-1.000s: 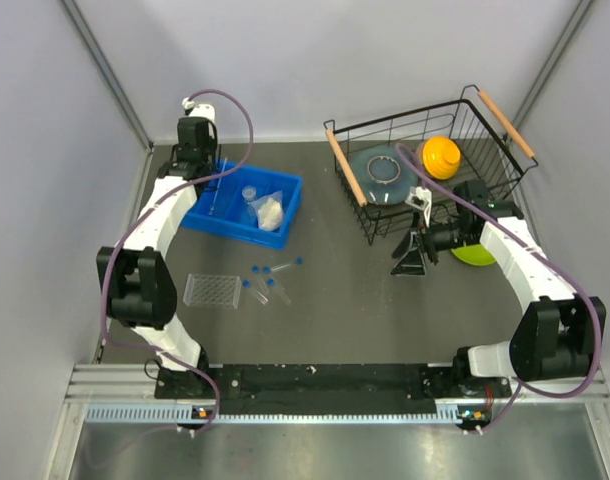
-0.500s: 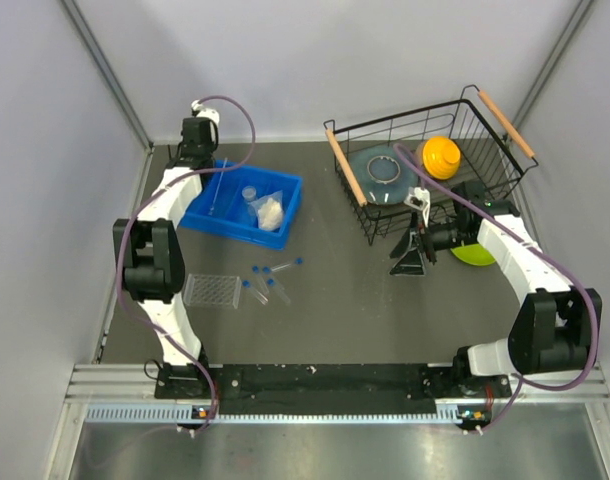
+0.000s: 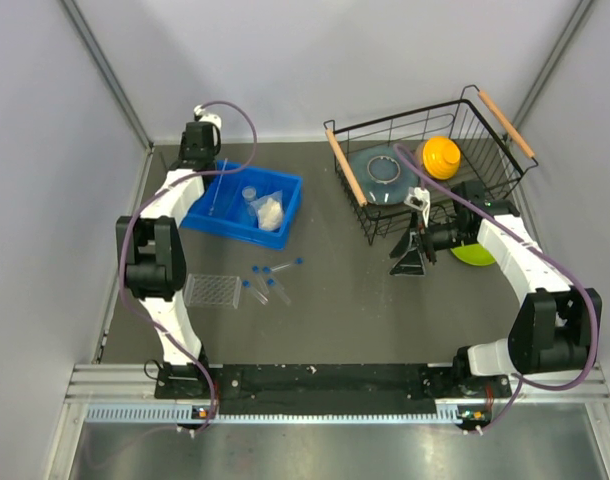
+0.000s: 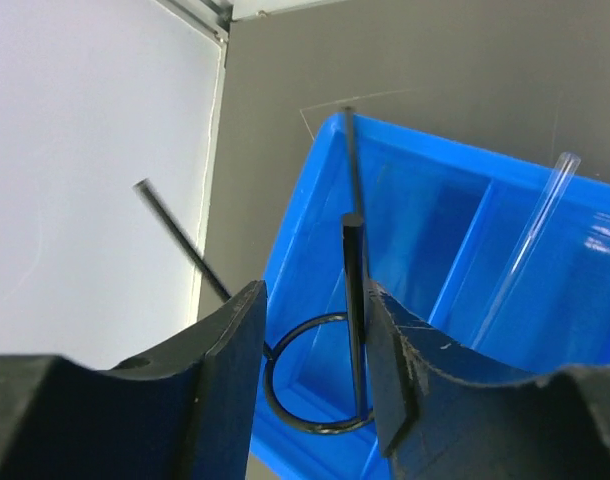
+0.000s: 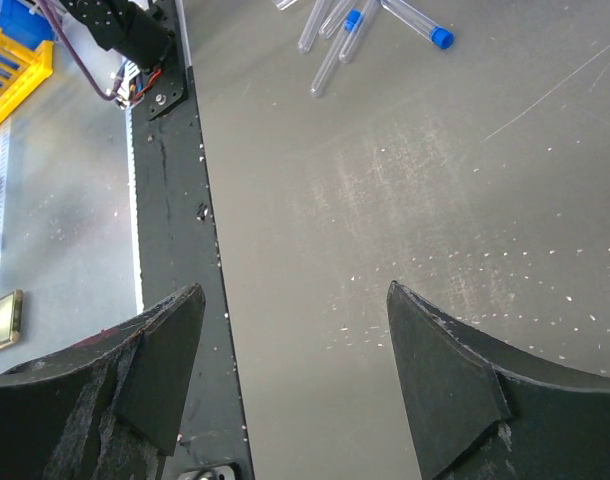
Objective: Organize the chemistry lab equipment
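Ring stand of black wire sits between the narrow-set fingers of the left pincer, its straight rod against one finger; whether it is clamped I cannot tell. Beyond the tips lies a glossy blue bin, a clear glass rod slanting inside. A white wall stands near beside the pincer. The right pincer gapes wide over grey table, blue-capped test tubes ahead.
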